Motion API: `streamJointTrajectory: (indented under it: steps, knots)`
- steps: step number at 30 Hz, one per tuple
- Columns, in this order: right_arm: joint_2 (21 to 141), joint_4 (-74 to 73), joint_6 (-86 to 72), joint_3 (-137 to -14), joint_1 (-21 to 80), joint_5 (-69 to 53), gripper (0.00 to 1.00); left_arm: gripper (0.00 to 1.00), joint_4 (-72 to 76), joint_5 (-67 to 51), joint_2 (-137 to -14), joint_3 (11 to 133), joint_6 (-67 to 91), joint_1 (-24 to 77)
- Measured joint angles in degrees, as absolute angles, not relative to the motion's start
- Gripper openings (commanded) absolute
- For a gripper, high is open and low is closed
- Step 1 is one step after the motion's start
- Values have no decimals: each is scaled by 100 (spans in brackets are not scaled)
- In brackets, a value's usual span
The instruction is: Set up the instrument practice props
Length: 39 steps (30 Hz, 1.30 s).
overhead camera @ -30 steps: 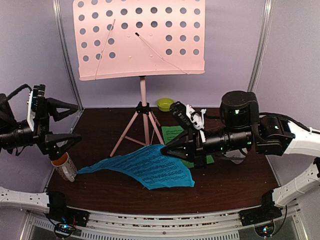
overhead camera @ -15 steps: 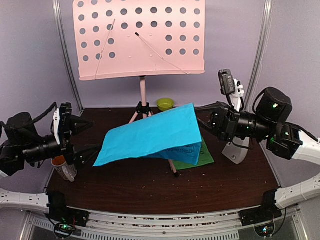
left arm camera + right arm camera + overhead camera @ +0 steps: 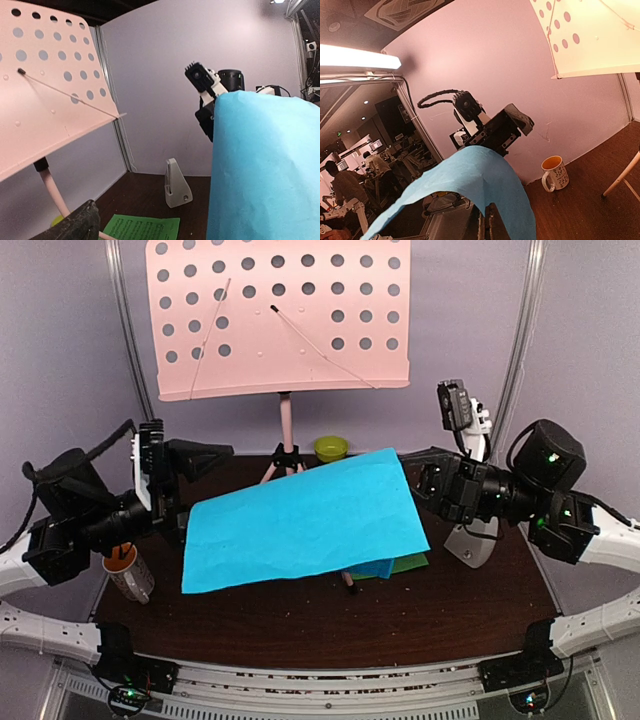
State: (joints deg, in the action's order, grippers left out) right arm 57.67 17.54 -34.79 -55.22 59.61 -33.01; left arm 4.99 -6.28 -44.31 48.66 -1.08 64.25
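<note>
Blue sheet (image 3: 300, 525) lifted flatter; left end effector (image 3: 205, 485) nearer its edge.

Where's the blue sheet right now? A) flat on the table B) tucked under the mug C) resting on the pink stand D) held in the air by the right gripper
D: the blue sheet spreads clear above the table, its right edge pinched in the shut right gripper.
</note>
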Motion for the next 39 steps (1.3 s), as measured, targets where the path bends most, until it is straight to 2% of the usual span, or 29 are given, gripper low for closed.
streamJointTrajectory:
  steps: [5,13,16,20,21,23,25,28,34,36,39]
  knots:
    - [5767,1839,-3527,-5227,5909,-3328,0,52,965,-773,-4296,4971,-119,6425]
    - [5815,2001,-3575,-4952,5881,-3367,0,8,1074,-1173,-4661,5380,193,6425]
    - [5815,2106,-3566,-4936,5878,-3365,0,3,1048,-1192,-4770,5380,360,6425]
    - [5815,2058,-3411,-4947,5878,-3363,16,0,963,-1203,-4827,5413,534,6425]
    - [5815,2005,-3380,-4958,5876,-3363,24,0,930,-1203,-4827,5430,563,6425]
    - [5826,1756,-3236,-5061,5878,-3352,47,0,834,-1194,-4829,5513,611,6425]
    - [5830,1415,-2961,-5260,5876,-3293,64,0,692,-1194,-4829,5631,624,6425]
    - [5835,915,-2609,-5623,5878,-3177,79,0,429,-1269,-4845,5835,637,6425]
    - [6090,-296,-1599,-6812,6093,-2683,81,0,-237,-1500,-5098,6329,639,6416]
    - [6217,-609,-1339,-7129,6263,-2480,77,0,-449,-1549,-5229,6488,644,6412]
    - [6490,-1092,-943,-7653,6482,-2088,65,0,-762,-1658,-5406,6720,657,6401]
